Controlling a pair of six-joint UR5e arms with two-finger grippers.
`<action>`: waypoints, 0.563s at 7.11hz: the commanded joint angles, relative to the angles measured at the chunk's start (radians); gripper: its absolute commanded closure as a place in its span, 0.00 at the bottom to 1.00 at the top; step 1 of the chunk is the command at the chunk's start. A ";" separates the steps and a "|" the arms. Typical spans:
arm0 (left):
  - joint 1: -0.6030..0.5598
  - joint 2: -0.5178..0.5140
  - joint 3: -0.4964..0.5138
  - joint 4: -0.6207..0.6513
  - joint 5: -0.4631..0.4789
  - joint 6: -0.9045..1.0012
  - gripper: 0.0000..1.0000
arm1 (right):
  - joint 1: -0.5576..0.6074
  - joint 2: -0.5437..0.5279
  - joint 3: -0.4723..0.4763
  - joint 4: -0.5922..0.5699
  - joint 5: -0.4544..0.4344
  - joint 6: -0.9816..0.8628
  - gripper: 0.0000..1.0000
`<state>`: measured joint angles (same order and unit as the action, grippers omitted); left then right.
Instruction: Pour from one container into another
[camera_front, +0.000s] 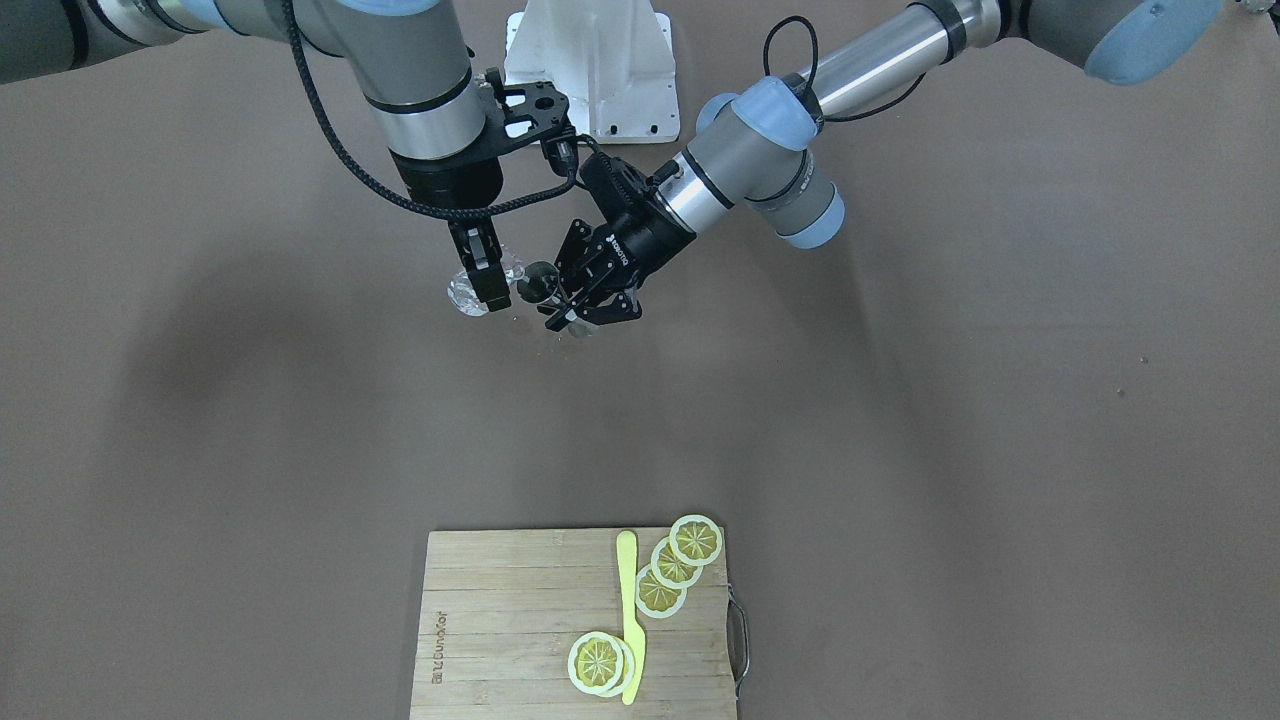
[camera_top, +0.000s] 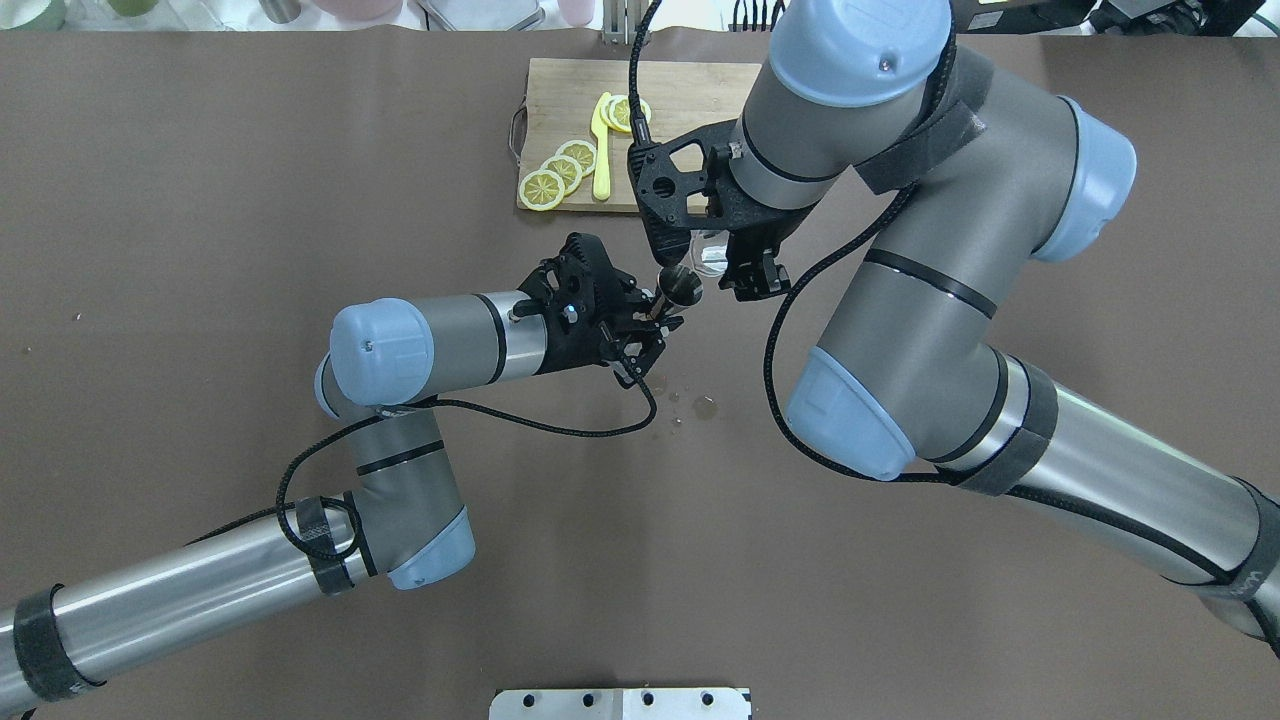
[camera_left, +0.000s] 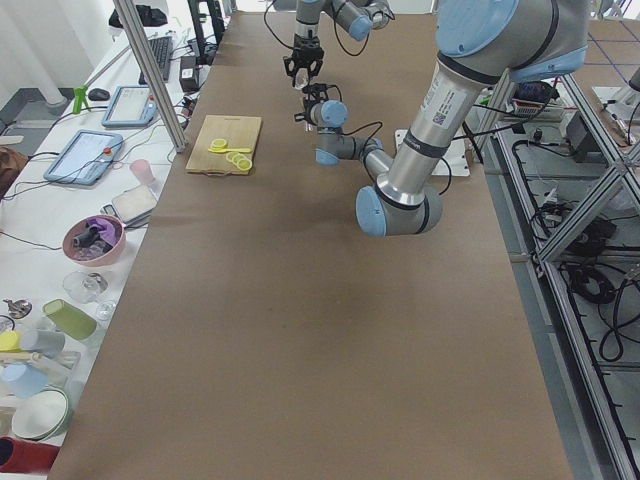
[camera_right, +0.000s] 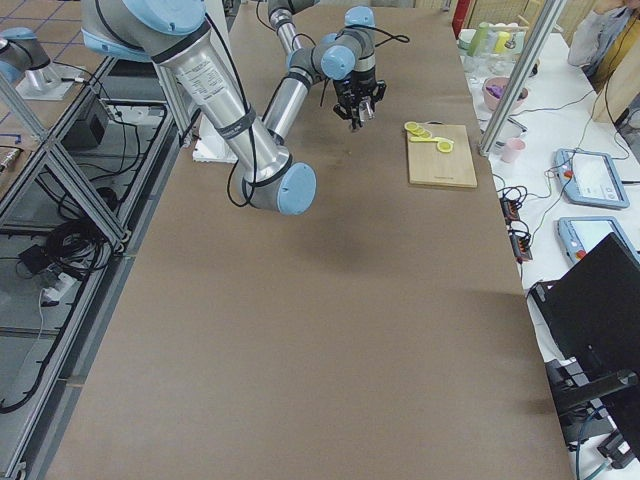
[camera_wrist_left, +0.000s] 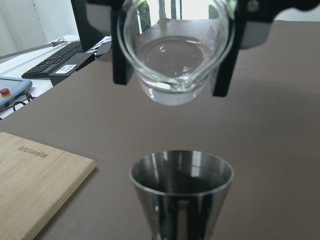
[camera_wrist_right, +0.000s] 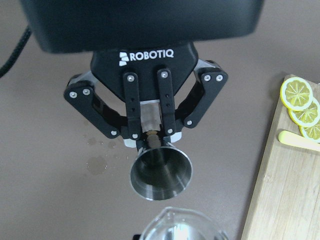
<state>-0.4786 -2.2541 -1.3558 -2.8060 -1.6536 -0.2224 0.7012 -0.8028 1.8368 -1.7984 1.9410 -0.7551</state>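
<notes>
My left gripper (camera_top: 655, 318) is shut on the stem of a steel jigger (camera_top: 683, 284), whose mouth (camera_wrist_right: 161, 173) points up and away from the wrist. Close beside and just above it, my right gripper (camera_top: 738, 272) is shut on a clear glass beaker (camera_top: 710, 256). In the left wrist view the beaker (camera_wrist_left: 175, 55) hangs tilted above and behind the jigger (camera_wrist_left: 182, 186), black fingers (camera_wrist_left: 123, 55) on either side, with clear liquid inside. The front view shows the beaker (camera_front: 468, 292) and the jigger (camera_front: 539, 283) almost touching.
A wooden cutting board (camera_top: 690, 90) with lemon slices (camera_top: 558, 175) and a yellow knife (camera_top: 601, 150) lies beyond the grippers. Drops of liquid (camera_top: 703, 405) dot the brown table under the left wrist. A white mounting plate (camera_front: 590, 65) sits at the robot's base.
</notes>
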 joint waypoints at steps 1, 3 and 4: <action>0.000 0.001 0.001 0.000 0.000 0.000 1.00 | -0.006 0.011 -0.001 -0.021 -0.019 -0.001 1.00; 0.000 0.001 0.001 0.000 0.000 0.000 1.00 | -0.014 0.019 -0.001 -0.039 -0.034 0.000 1.00; 0.000 0.001 0.001 0.000 0.000 0.000 1.00 | -0.015 0.019 -0.001 -0.041 -0.042 0.000 1.00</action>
<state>-0.4786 -2.2534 -1.3546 -2.8057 -1.6536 -0.2224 0.6889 -0.7857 1.8362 -1.8332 1.9089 -0.7549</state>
